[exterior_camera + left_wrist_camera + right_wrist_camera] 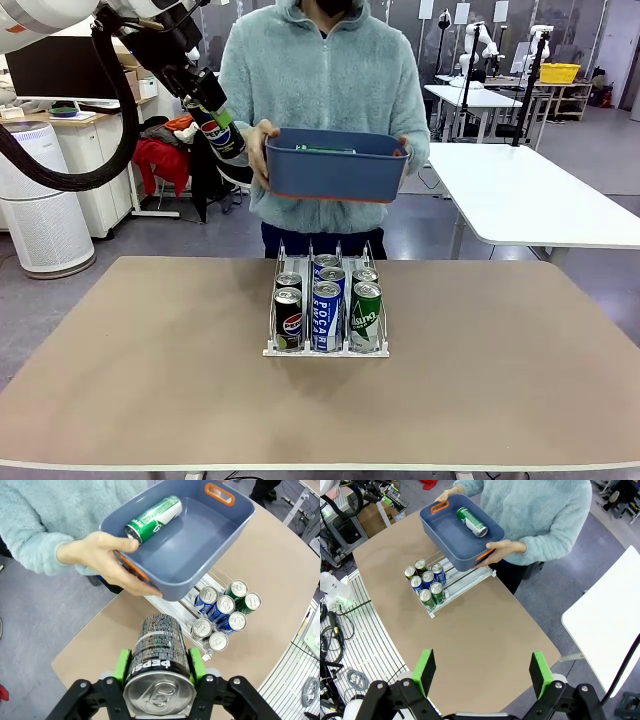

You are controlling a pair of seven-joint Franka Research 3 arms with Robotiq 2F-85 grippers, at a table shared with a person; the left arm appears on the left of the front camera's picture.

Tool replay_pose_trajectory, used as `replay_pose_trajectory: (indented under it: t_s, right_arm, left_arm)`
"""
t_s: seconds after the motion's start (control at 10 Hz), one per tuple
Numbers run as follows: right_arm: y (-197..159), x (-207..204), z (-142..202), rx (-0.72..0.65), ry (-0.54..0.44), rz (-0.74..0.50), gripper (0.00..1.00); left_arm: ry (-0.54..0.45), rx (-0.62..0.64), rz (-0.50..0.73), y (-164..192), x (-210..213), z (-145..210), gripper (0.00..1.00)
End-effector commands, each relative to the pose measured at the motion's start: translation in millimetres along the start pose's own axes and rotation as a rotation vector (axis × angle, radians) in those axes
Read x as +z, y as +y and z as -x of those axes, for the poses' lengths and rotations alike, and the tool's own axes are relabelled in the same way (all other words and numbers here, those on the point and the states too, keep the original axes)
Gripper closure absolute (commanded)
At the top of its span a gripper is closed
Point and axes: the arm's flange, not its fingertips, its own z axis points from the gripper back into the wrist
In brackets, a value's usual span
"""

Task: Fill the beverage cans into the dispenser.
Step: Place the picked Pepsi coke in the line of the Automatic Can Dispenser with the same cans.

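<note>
Left gripper (159, 666): clenched on a black Pepsi can (159, 645). The can sits between the 2 green pads (121, 666), silver top toward the wrist, body running out past the fingertips.
Left gripper, from the front (218, 118): raised well above the table (150, 390), with the held can (225, 140) pointing down past the fingertips, just beside the person's hand (262, 140).
Right gripper (482, 672): released, with its 2 fingers (425, 667) spread wide and nothing between them but bare table far below.
Bin (200, 545): dark blue with orange handles, held by the person in both hands, straight beyond the left fingertips.
Green can (152, 519): lying on its side inside the bin, toward the end nearer the left fingers.
Person's hand (107, 560): gripping the bin's rim, beyond the left pad of the left gripper.
Dispenser (192, 611): on the table, beyond the left fingertips and off to their right, partly under the bin. From the right gripper it lies far beyond the left finger (440, 592).
Loaded cans (326, 315): upright in the 3 lanes. There are 2 Pepsi and 2 green in the outer lanes and what looks like 3 Pocari Sweat in the middle — the rear one is partly hidden from the front.
</note>
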Motion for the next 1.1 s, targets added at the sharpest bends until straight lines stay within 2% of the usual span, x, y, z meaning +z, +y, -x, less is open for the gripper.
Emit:
replay_pose_trajectory:
  t_s: [0.0,1.0]
  right_arm:
    - [1.5,0.1,0.0,0.001,0.000,-0.001,0.00]
    - [1.5,0.1,0.0,0.001,0.000,-0.001,0.00]
  left_arm:
    - [-0.004,-0.004,-0.002,-0.3,1.9,-0.2,1.00]
    - [-0.004,-0.004,-0.002,-0.3,1.9,-0.2,1.00]
